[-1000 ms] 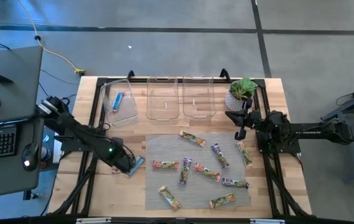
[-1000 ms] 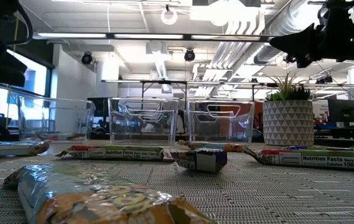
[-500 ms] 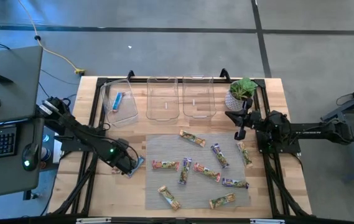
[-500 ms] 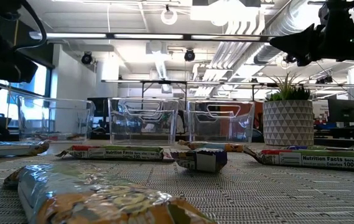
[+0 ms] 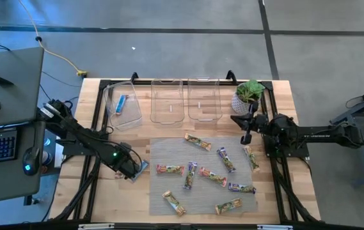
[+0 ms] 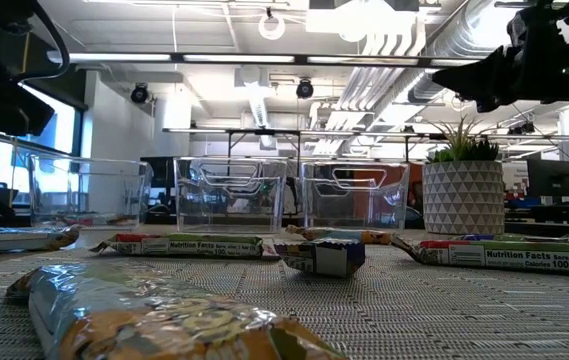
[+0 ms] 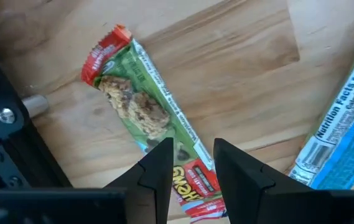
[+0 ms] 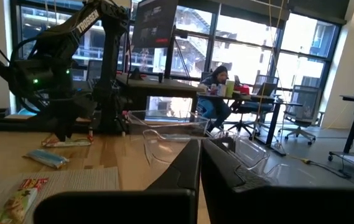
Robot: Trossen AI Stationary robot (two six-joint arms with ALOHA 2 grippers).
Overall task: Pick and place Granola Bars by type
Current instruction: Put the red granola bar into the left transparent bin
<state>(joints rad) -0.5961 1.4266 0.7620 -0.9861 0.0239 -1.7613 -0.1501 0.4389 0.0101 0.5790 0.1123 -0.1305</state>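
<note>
The left gripper (image 7: pixel 189 163) hides the green bar's (image 7: pixel 140 109) lower end, its half-open fingers straddling it on the table; right gripper (image 5: pixel 246 136) closed, empty.

Granola Bars (image 5: pixel 204 172) on mat (image 5: pixel 169 150) before bins (image 5: pixel 167 102).

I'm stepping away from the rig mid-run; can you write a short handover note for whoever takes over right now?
Left gripper: low over bare wood at the table's left edge, jaws partly open astride a green bar; grip not confirmed. A blue bar lies beside it.
Right gripper: shut, empty, waiting in the air near the potted plant.
Done: one blue bar in the left bin. The middle bin and right bin look empty.
Left: about ten bars scattered on the grey mat, plus the two by the left gripper, all to sort by type.
</note>
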